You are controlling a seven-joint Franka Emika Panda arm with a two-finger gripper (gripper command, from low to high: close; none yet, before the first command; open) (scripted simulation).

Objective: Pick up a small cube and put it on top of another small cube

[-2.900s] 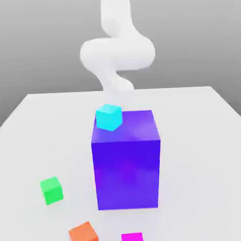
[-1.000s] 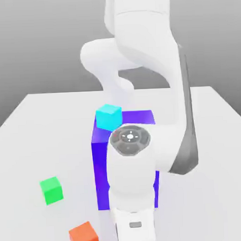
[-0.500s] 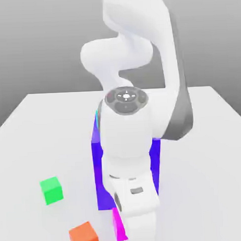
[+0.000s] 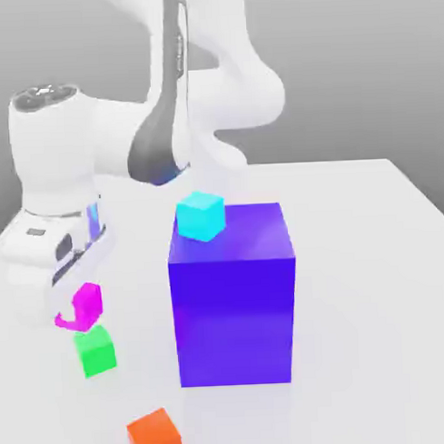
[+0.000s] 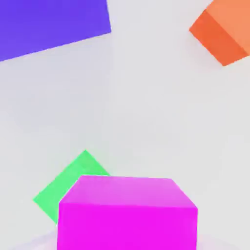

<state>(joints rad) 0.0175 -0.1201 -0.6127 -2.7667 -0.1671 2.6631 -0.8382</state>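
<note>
Hand view first: the magenta cube (image 5: 128,215) is right up close, and we think it is held in the end effector, squeezed shut on two of its sides. Just past it, lower down, the green cube (image 5: 66,188) peeks out on the white counter (image 5: 146,107). Farther off sit the orange cube (image 5: 223,31) and a corner of the big blue-purple block (image 5: 51,22).

From the exterior view, the end effector (image 4: 77,312) holds the magenta cube (image 4: 87,300) in the air, just above the green cube (image 4: 95,349) and not touching it. The orange cube (image 4: 154,435) is nearer the camera. The cyan cube (image 4: 201,216) sits on the blue-purple block (image 4: 233,302).

We guess the little cube is light, hard and smooth, so it could slip. Holding it on flat opposite sides, near the middle, looks best to us.
</note>
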